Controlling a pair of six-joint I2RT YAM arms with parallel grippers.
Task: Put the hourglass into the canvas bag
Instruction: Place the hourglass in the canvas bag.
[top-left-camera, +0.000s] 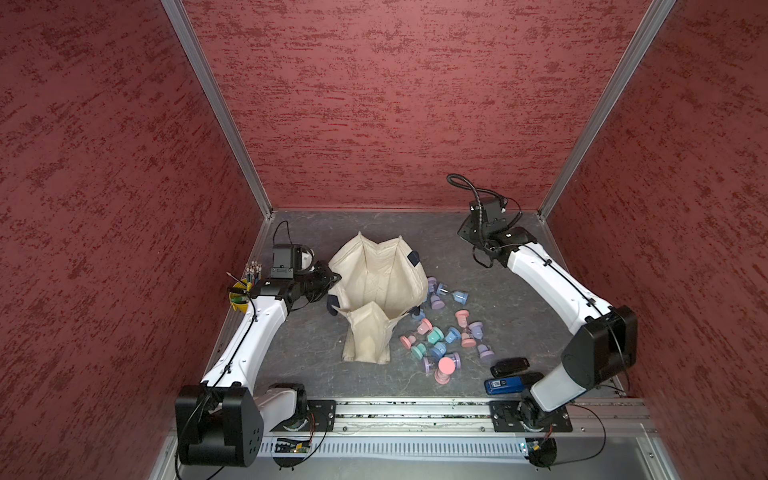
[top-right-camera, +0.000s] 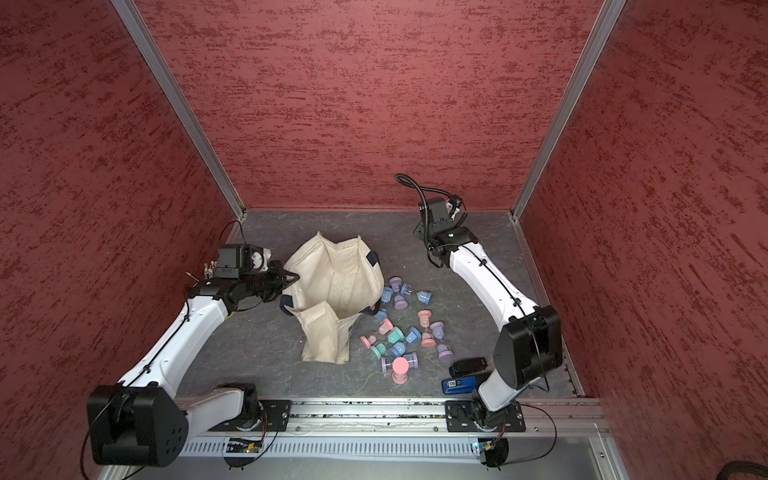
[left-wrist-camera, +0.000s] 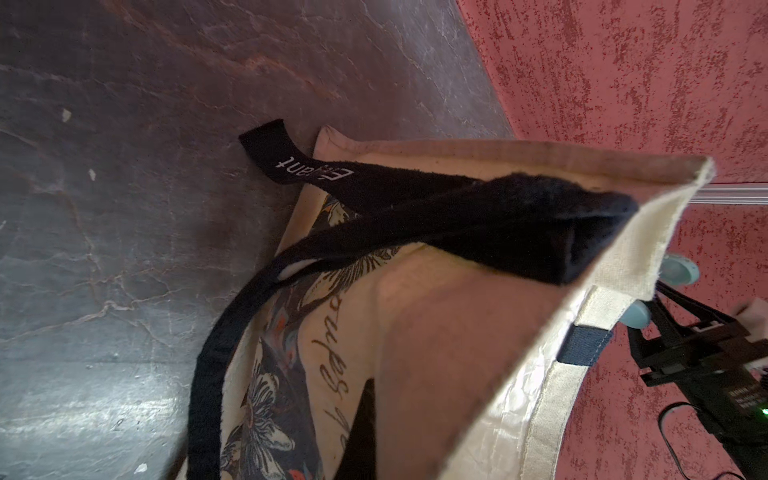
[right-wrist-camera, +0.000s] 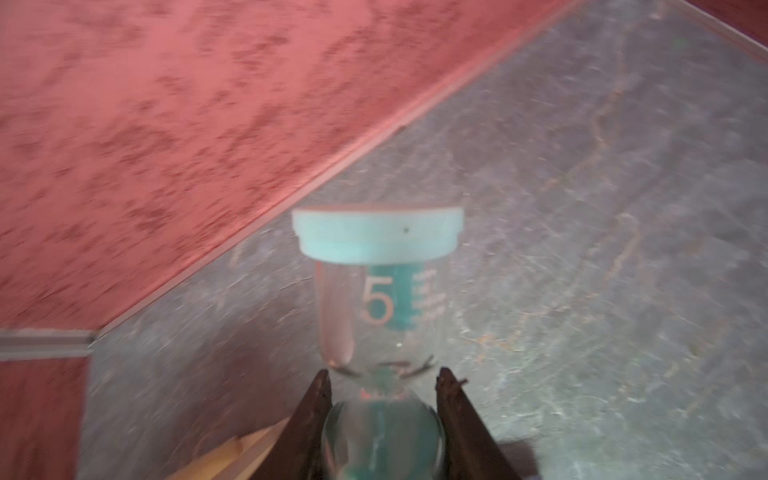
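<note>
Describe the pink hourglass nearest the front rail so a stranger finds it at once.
Start at the canvas bag mid-table; a scatter of pastel hourglasses lies on its right-arm side. At that scatter's near edge, closest to the rail, is the pink hourglass; its round pink cap looks bigger than any neighbour's.

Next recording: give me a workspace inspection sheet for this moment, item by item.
Surface: dark stone-look tabletop; no spills seen.
Job's things: bag standing, mouth open; teal hourglass held in the air; loose hourglasses heaped beside the bag.
Clutter: yellow pencil cup by the left arm; black device and blue device near the right arm's base.
Grippers: left gripper shut, seemingly pinching the bag's rim; right gripper shut on the teal hourglass.
Cables: black leads along both arms; corrugated hose looped above the right wrist.
Surroundings: red textured walls; aluminium rail in front.
</note>
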